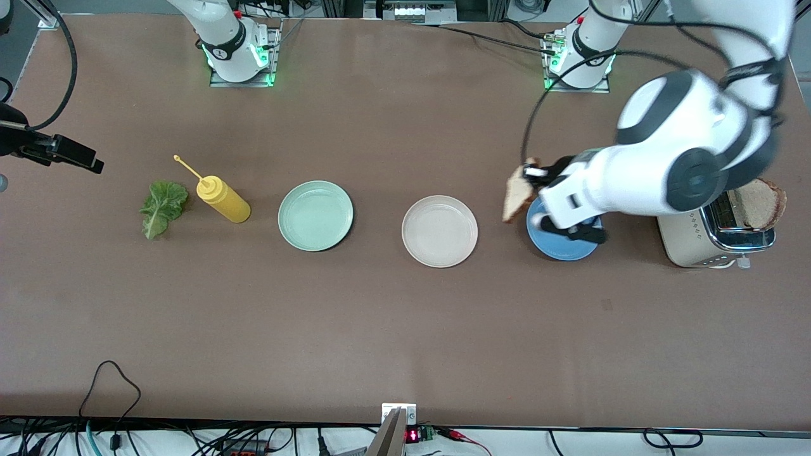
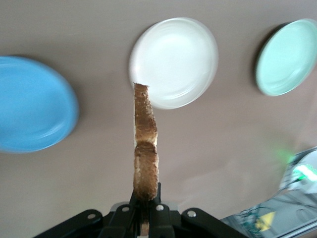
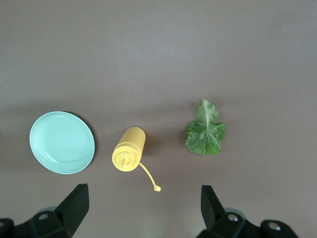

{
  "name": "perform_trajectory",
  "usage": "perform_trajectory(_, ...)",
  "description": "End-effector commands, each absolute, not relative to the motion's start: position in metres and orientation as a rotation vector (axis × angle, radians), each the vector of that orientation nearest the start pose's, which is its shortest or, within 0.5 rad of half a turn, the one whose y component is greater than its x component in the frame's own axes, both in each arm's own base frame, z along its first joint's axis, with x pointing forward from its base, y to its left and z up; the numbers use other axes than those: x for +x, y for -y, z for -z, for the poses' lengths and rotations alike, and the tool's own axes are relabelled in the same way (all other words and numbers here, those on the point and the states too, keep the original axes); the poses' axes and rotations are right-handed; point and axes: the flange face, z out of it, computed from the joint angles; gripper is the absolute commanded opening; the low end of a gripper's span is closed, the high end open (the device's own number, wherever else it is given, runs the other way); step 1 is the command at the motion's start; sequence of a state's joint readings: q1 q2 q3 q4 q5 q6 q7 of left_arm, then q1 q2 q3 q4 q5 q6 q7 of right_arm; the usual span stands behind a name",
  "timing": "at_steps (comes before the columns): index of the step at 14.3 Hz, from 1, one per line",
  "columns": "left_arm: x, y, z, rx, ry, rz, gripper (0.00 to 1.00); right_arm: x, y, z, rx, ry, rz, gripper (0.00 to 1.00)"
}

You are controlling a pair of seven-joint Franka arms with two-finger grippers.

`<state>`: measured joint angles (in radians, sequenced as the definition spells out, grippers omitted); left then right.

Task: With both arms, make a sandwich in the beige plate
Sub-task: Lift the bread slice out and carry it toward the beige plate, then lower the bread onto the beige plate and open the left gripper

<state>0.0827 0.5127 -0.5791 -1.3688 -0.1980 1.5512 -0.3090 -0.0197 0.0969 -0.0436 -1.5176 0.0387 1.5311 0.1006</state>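
Front view: round beige plate (image 1: 440, 230) bare, pale, rimmed, glossy

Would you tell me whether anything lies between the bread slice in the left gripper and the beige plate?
Nothing visible does. The left gripper holds the bread slice over the blue plate's edge; only bare table separates it from the beige plate.

The front view looked down from high across the counter (image 1: 380, 329), facing both bases. The left wrist view looked down over the beige plate (image 2: 173, 62); the right wrist view over the lettuce leaf (image 3: 205, 131). All three shared the mint green plate (image 1: 315, 215).
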Motion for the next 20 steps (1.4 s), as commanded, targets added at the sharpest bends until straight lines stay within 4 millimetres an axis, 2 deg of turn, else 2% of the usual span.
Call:
perform_trajectory(1,0.593,0.306,-0.399,-3.493,-0.125,-0.707,0.0,0.577,0.043,-0.593,-3.07,-0.292,-0.133,1.0)
perform_trajectory(4,0.588,0.316,-0.346,-3.603,0.072,-0.662,0.0,0.58,0.067,-0.585,-3.042,-0.359,-0.146,1.0)
perform_trajectory(9,0.595,0.33,-0.285,-3.647,0.184,-0.65,0.0,0.587,0.086,-0.568,-2.98,-0.422,-0.157,1.0)
perform_trajectory(13,0.591,0.342,-0.258,-3.691,0.174,-0.704,0.0,0.582,0.132,-0.554,-2.89,-0.525,-0.192,1.0)
perform_trajectory(17,0.59,0.343,-0.246,-3.696,0.182,-0.732,0.0,0.582,0.132,-0.555,-2.847,-0.539,-0.189,1.0)
perform_trajectory(20,0.589,0.34,-0.232,-3.698,0.145,-0.753,0.0,0.588,0.128,-0.537,-2.802,-0.517,-0.238,1.0)
